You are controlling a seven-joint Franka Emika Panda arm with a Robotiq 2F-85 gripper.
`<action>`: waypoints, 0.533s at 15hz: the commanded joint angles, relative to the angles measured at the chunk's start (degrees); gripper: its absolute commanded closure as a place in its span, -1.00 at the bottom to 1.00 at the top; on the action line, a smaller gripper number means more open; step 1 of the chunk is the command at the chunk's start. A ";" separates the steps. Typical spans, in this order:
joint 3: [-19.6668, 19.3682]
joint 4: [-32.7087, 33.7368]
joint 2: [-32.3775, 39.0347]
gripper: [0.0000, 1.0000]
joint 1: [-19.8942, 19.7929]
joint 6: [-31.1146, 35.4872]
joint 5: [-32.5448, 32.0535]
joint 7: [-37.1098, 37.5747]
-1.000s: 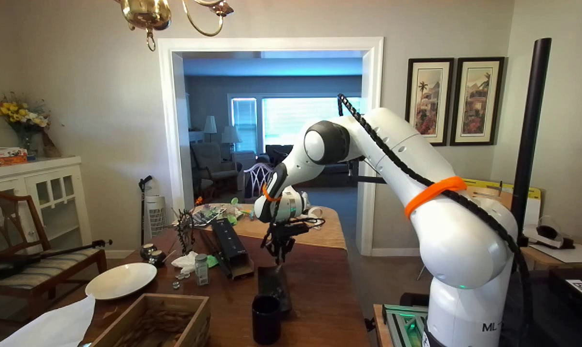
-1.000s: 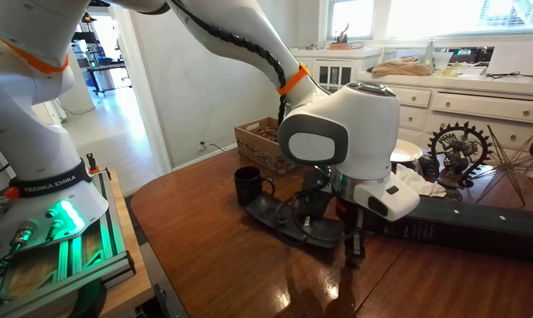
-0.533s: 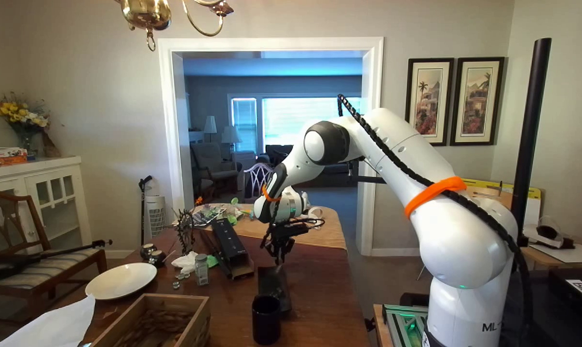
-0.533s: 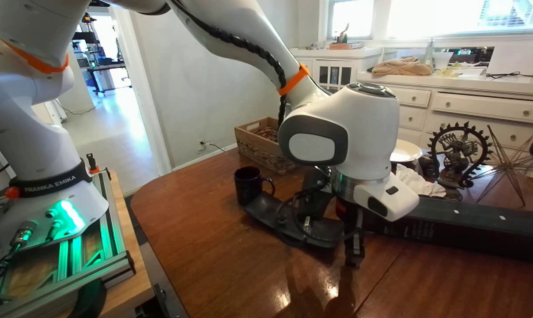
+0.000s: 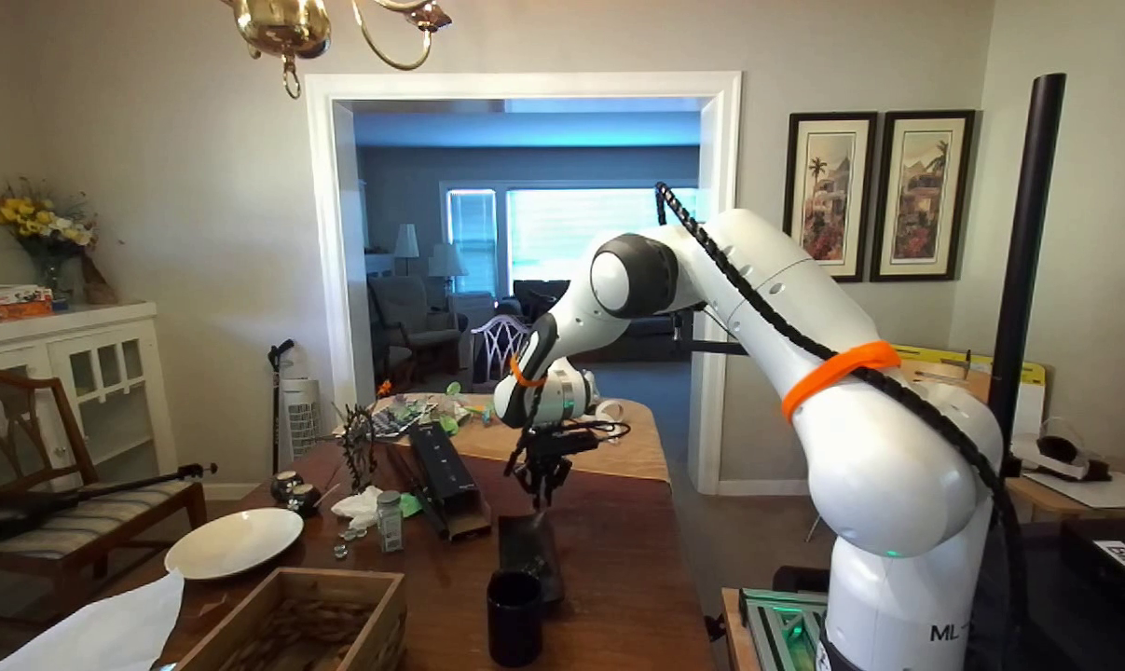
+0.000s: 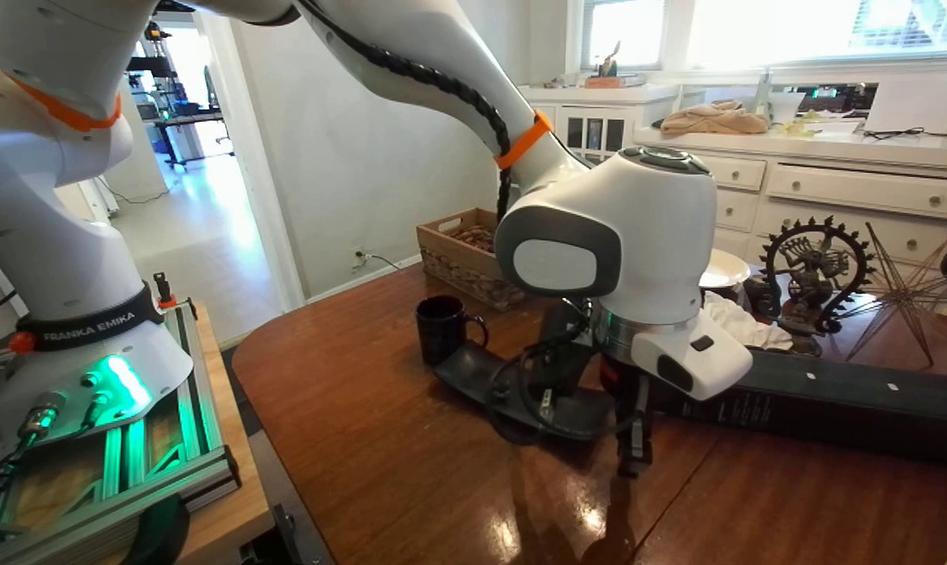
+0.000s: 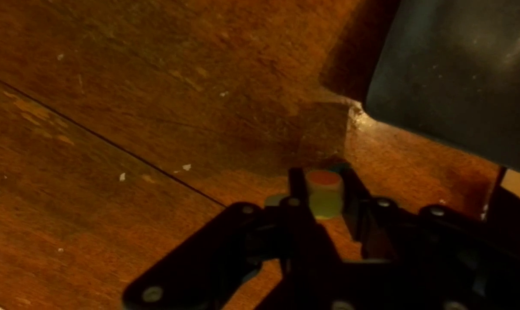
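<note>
Chandelier (image 5: 282, 26) and wooden table (image 5: 623, 587) show a home dining room.

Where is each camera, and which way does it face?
An exterior view, at the end of the table, faces the doorframe; arm and hand show.
An exterior view, beside the robot's base, faces the drawers; base and arm show.
Wrist view, above the hand, looks down at the table; fingers gripping a small orange-topped piece show.
Both exterior views share the mug and wooden crate.

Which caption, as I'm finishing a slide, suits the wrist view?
The gripper holds a small orange-and-green piece over a wooden table, near a dark tray.
</note>
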 commanded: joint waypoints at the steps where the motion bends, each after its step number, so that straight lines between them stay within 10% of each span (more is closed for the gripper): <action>1: 1.06 1.29 0.74 0.88 -1.48 -0.75 1.05 -1.01; 8: 1.76 0.72 0.61 0.88 -2.76 -0.23 1.14 -1.57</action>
